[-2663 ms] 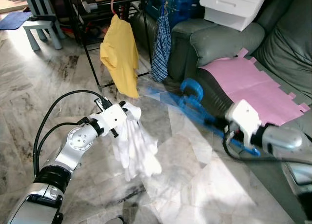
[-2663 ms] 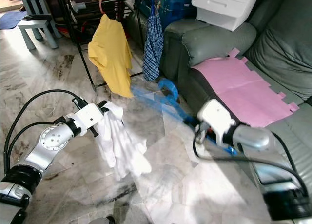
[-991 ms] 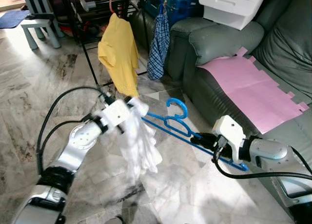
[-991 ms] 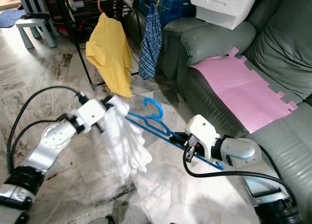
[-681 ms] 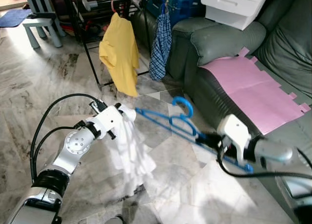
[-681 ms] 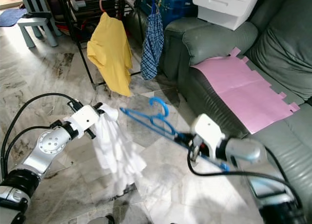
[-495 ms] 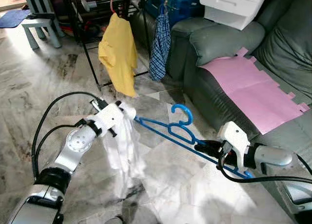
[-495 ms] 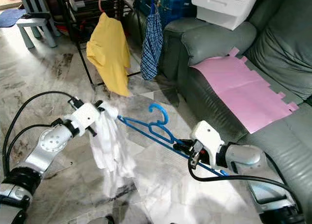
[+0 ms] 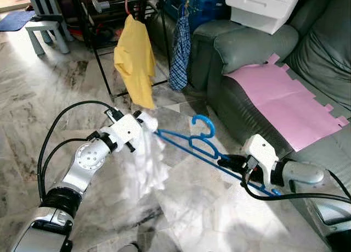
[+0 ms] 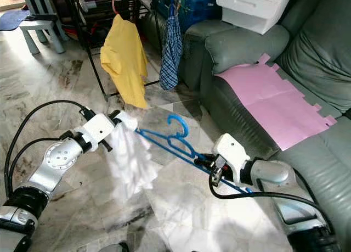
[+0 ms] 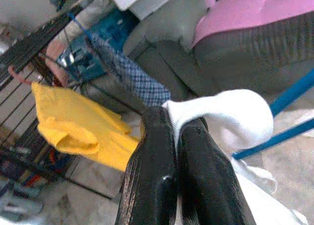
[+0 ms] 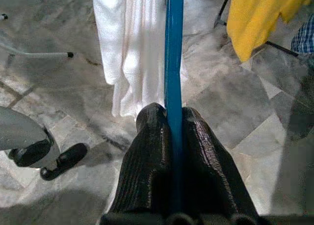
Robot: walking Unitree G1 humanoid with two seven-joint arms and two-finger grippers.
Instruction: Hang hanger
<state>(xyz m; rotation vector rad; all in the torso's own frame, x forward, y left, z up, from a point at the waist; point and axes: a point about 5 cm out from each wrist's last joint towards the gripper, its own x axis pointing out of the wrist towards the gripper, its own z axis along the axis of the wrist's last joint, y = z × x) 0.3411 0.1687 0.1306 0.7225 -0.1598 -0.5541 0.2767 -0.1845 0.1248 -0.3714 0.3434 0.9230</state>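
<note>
A robot stands on a marble floor (image 9: pixel 33 115) beside a grey sofa (image 9: pixel 258 49). Its right gripper (image 12: pixel 169 118) has both black fingers pressed tight around the bar of a blue hanger (image 9: pixel 189 145), held low above the floor. The hanger reaches from that gripper toward the left arm, its hook (image 9: pixel 204 124) pointing up near the sofa's front. The left gripper (image 11: pixel 169 137) is clamped on the bunched top of a white garment (image 9: pixel 145 167), which hangs down and looks blurred. One end of the hanger appears to reach into the garment's folds, though the blur makes this unclear. Behind, a black clothes rack (image 9: pixel 101 49) carries a yellow shirt (image 9: pixel 136 60) and a blue checked cloth (image 9: pixel 180 46). A pink sheet (image 9: pixel 282 101) covers the sofa seat.
</note>
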